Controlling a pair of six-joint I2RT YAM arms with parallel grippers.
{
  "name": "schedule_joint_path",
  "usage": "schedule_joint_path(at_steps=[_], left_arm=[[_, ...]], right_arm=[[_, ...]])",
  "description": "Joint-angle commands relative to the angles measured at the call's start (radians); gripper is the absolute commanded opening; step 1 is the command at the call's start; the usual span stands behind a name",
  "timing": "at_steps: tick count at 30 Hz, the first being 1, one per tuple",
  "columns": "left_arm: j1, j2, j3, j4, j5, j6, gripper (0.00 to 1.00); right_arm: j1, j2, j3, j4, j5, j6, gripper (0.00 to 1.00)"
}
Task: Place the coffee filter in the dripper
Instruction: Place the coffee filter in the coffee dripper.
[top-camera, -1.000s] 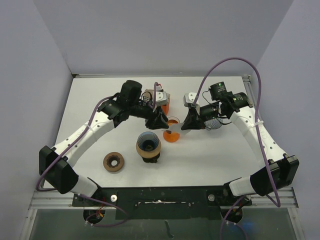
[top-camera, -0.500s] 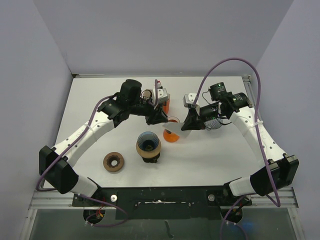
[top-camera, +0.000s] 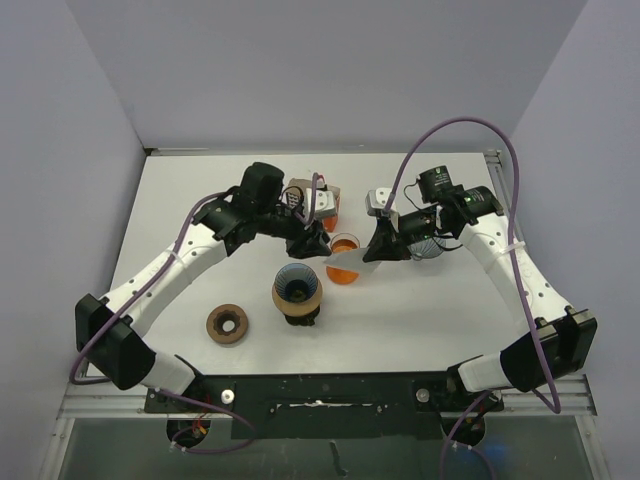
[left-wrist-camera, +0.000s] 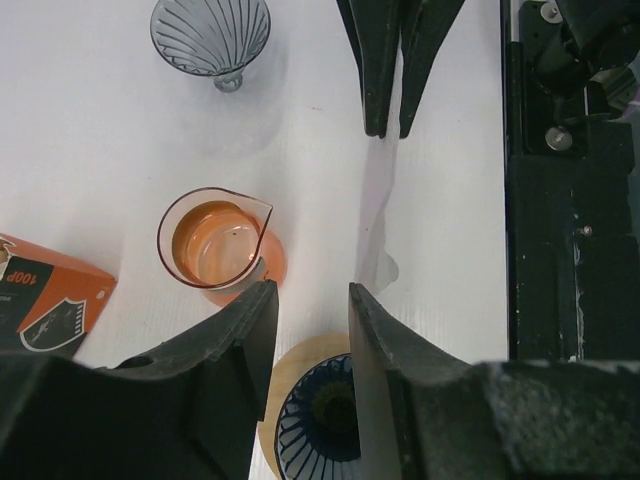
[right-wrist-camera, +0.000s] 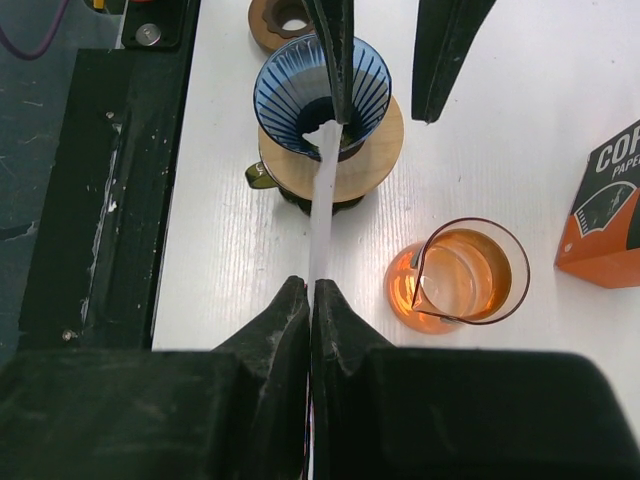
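The coffee filter (right-wrist-camera: 320, 190) is a flat white paper seen edge-on, and my right gripper (right-wrist-camera: 311, 285) is shut on its near end. Its far tip hangs to the right of the blue ribbed dripper (right-wrist-camera: 290, 95) on a round wooden stand. From above, the filter (top-camera: 352, 263) sits between the right gripper (top-camera: 375, 250) and the left gripper (top-camera: 312, 247), just up and right of the dripper (top-camera: 297, 283). My left gripper (left-wrist-camera: 313, 295) is open above the dripper (left-wrist-camera: 320, 420). Nothing is between its jaws, and the filter (left-wrist-camera: 375, 210) lies just outside one finger.
A glass beaker of orange liquid (top-camera: 343, 262) stands right beside the filter. An orange box (top-camera: 322, 205) lies behind it. A grey ribbed glass cone (top-camera: 428, 245) stands under the right arm. A brown ring (top-camera: 228, 324) lies at the front left.
The left jaws narrowed beside the filter's tip. The right gripper has kept its hold on the filter, with the paper angled slightly more toward the dripper.
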Motion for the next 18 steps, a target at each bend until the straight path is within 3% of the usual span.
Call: schedule_joint_path(at_steps=[1, 18], left_arm=[[-0.001, -0.056, 0.07, -0.034, 0.016, 0.067, 0.33], [-0.004, -0.024, 0.056, 0.031, 0.119, -0.038, 0.39]], right_arm=[[0.008, -0.017, 0.016, 0.015, -0.012, -0.011, 0.01], [0.009, 0.008, 0.042, -0.005, -0.022, -0.022, 0.01]])
